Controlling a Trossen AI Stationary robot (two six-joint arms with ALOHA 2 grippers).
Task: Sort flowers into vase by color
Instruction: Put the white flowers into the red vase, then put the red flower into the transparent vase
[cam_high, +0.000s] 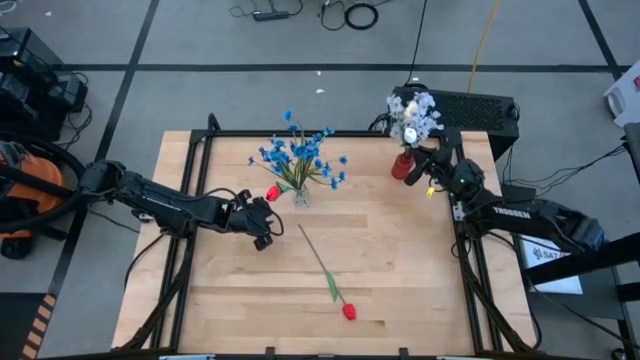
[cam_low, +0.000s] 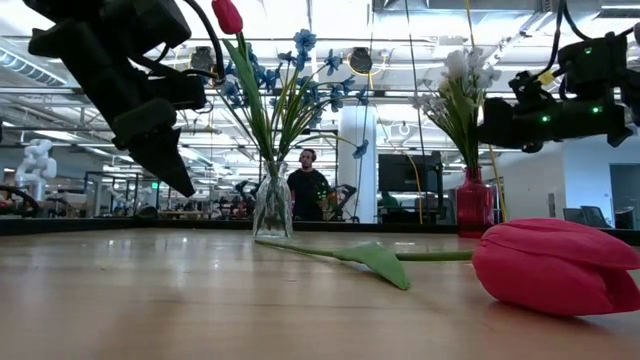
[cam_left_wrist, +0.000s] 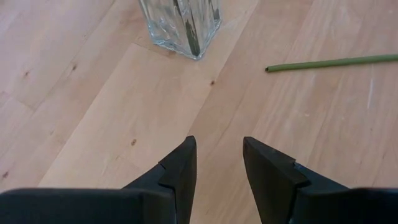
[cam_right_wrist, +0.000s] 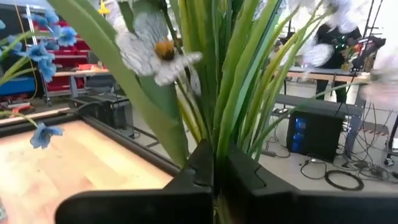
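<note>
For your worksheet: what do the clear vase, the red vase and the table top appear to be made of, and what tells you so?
Clear vase: probably glass, glossy; stems show through it. Red vase: tinted translucent glass or plastic, shiny; can't tell which. Table top: pale wood with a smooth finish; plank seams and grain show.

Table (cam_high: 400, 270) — pale wood planks, smooth matt finish, small dark knots just ahead of left gripper (cam_left_wrist: 219, 163). Its fingers (cam_left_wrist: 180, 168) matt black plastic. Clear vase (cam_left_wrist: 181, 23) beyond fingertips — glossy glass, thick-walled. Red vase (cam_low: 473, 205) glossy, translucent. Fallen tulip (cam_low: 556, 266) petals smooth, faint sheen, cloth-like.
</note>
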